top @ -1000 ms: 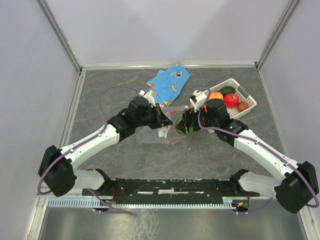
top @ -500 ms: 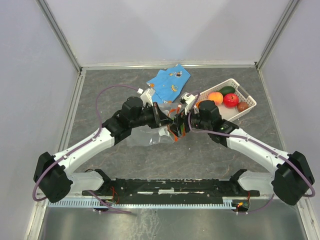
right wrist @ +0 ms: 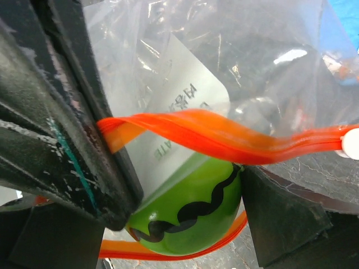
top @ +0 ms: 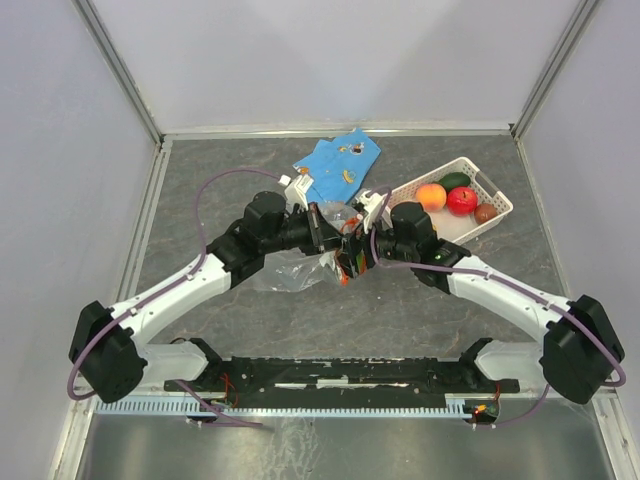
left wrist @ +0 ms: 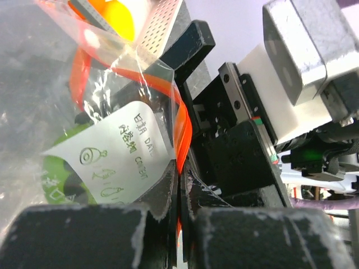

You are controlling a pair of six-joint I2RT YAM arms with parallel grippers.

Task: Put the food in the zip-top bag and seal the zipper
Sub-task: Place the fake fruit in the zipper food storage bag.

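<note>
The clear zip-top bag (top: 295, 268) lies at the table's middle. My left gripper (top: 333, 243) is shut on its orange-red zipper (left wrist: 180, 140) and holds the mouth up beside the white label (left wrist: 115, 154). My right gripper (top: 356, 258) has its jaws wide around a green toy melon with a dark wavy stripe (right wrist: 190, 218). It holds the melon in the bag's mouth, between the two zipper strips (right wrist: 224, 134). The white slider (right wrist: 352, 143) sits at the strip's far right end. The melon shows green through the plastic in the left wrist view (left wrist: 61, 174).
A white lattice basket (top: 495, 190) at the back right holds an orange fruit (top: 431, 195), a red one (top: 461, 200), a dark green one (top: 455, 181) and a brown one (top: 486, 212). A blue patterned cloth (top: 338, 160) lies behind the bag.
My right gripper has moved left with the green melon. My left gripper has shifted slightly right, still holding the zipper.
</note>
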